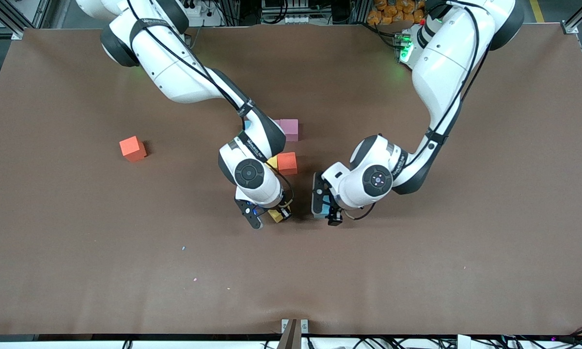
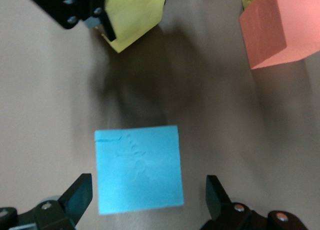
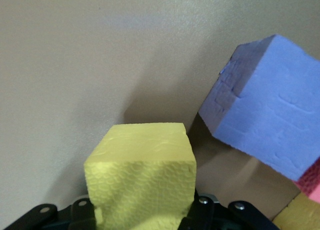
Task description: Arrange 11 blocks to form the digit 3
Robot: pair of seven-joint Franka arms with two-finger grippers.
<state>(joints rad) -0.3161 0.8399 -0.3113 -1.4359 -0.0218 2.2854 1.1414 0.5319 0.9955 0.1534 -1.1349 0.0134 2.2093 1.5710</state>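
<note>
My right gripper (image 1: pixel 270 216) is shut on a yellow block (image 3: pixel 142 175), which also shows in the front view (image 1: pixel 275 215). My left gripper (image 2: pixel 148 186) stands open around a light blue block (image 2: pixel 137 170) lying on the table (image 1: pixel 323 209); its fingers (image 2: pixel 77 197) are clear of the block's sides. A blue block (image 3: pixel 265 120) sits close by the yellow one. A red block (image 1: pixel 287 163) and a pink block (image 1: pixel 289 129) lie farther from the front camera, beside the right wrist. That arm hides other blocks, so no digit 3 can be made out.
An orange block (image 1: pixel 133 148) lies alone toward the right arm's end of the brown table (image 1: pixel 416 271). Both forearms crowd the table's middle. A metal bracket (image 1: pixel 294 332) stands at the table's front edge.
</note>
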